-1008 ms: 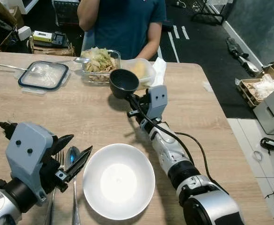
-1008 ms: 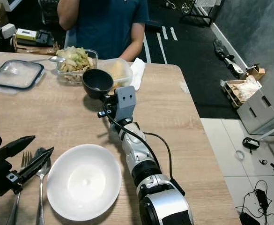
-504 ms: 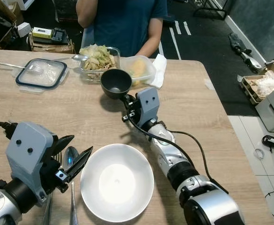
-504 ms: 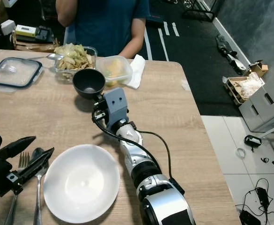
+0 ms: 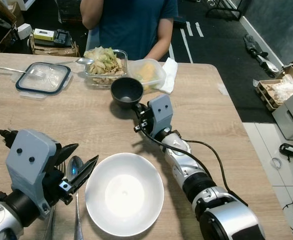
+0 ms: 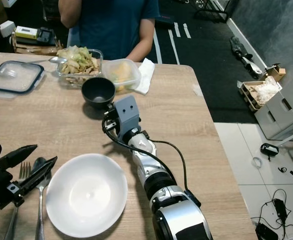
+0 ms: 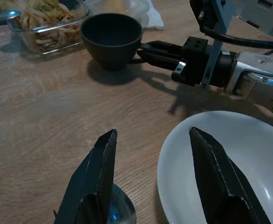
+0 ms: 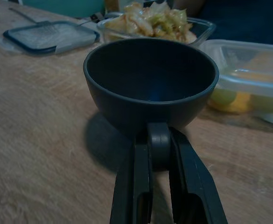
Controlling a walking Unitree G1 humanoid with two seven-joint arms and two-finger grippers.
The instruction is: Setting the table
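My right gripper [image 5: 136, 105] is shut on the handle of a small black cup [image 5: 127, 92], holding it upright just in front of the food containers. From the right wrist view the black cup [image 8: 150, 79] looks empty, and its shadow lies close beneath it; I cannot tell if it touches the table. A white bowl [image 5: 124, 193] sits near the table's front edge. To its left lie a spoon [image 5: 75, 167] and a fork [image 6: 21, 172]. My left gripper [image 5: 78, 162] hovers open above the spoon.
A person [image 5: 128, 25] sits at the far side. Before the person stand a glass dish of salad [image 5: 105, 65], a plastic tub of yellow food [image 5: 147, 74], a napkin [image 5: 170, 75] and a lid with a fork on it [image 5: 41, 78].
My right gripper has carried the black cup slightly left and a little nearer to me, lower over the table. The left gripper has stayed put.
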